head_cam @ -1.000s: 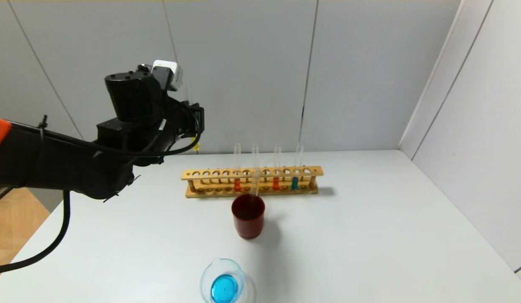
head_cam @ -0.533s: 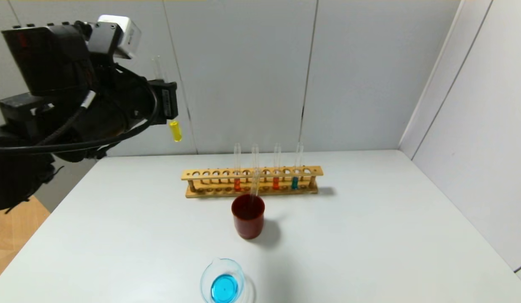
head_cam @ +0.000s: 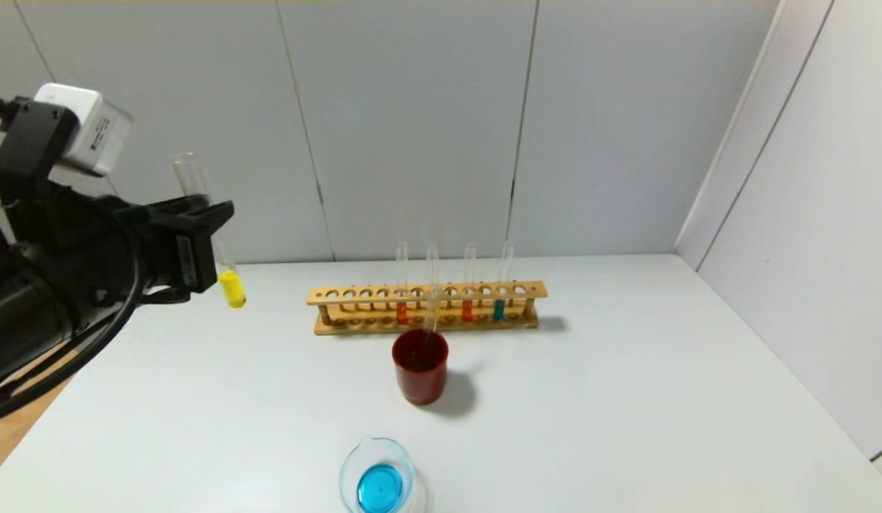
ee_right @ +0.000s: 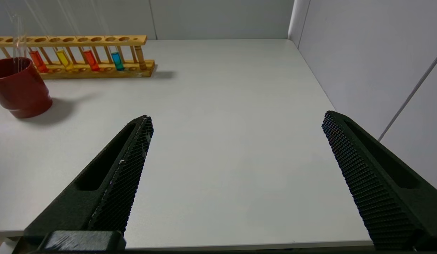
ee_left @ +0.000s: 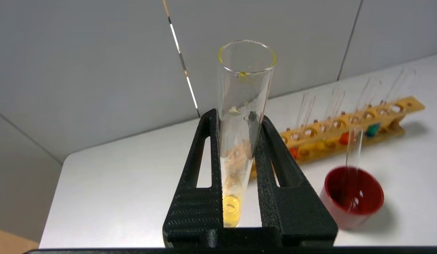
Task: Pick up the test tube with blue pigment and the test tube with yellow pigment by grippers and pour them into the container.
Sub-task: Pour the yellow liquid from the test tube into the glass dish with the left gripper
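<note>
My left gripper is at the far left, raised above the table, shut on the test tube with yellow pigment, which it holds nearly upright, mouth up. In the left wrist view both jaws press on the tube, with the yellow liquid at its bottom. The test tube with blue pigment stands in the wooden rack; it also shows in the right wrist view. The clear container at the table's front edge holds blue liquid. My right gripper is open and empty over the table's right front.
A dark red cup with an empty tube leaning in it stands between the rack and the container. The rack also holds two orange-red tubes and a second yellow tube. Grey walls close the back and the right.
My left gripper has swung to the left and come higher and nearer with the yellow tube still in its jaws. Everything on the table stays put.
</note>
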You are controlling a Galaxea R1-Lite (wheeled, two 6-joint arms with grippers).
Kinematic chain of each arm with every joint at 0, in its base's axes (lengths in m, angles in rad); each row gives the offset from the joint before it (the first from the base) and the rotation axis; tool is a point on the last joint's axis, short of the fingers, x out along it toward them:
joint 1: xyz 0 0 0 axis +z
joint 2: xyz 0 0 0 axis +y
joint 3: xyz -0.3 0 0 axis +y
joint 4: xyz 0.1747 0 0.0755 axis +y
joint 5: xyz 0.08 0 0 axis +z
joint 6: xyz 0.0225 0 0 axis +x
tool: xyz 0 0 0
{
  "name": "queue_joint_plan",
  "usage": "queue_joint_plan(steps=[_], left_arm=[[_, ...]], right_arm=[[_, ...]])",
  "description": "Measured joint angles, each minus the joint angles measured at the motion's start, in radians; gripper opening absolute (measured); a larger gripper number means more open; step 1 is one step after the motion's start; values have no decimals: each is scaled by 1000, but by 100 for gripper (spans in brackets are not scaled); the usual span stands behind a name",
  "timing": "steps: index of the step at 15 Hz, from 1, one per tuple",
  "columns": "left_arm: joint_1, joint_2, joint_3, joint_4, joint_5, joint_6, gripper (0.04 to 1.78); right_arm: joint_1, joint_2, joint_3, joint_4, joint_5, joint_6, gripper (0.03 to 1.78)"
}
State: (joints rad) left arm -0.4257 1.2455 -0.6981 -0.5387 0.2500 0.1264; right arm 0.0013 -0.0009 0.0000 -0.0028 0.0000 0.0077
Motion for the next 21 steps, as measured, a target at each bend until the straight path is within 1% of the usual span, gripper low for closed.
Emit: queue_joint_plan(steps=[3, 6, 8, 11, 12, 14, 17, 21], left_arm=[[0, -66, 111, 1, 2, 6, 33], [-7, -107, 220, -2, 1, 54, 33], [-36, -122, 292, -4, -8, 95, 33], [-119, -131, 383, -5, -21, 169, 33], [-147, -131, 400, -5, -21, 201, 33], [-177, -128, 423, -5, -22, 264, 33], [-188, -101, 445, -3, -21, 347, 33], [-189, 2, 441, -10, -20, 387, 33]], right_arm=[[0, 0, 0, 0, 0, 0, 175], [0, 0, 0, 0, 0, 0, 175], [0, 0, 0, 0, 0, 0, 175], [0, 0, 0, 0, 0, 0, 175], [0, 0, 0, 0, 0, 0, 175], [0, 0, 0, 0, 0, 0, 175], [0, 0, 0, 0, 0, 0, 175], [0, 0, 0, 0, 0, 0, 175]])
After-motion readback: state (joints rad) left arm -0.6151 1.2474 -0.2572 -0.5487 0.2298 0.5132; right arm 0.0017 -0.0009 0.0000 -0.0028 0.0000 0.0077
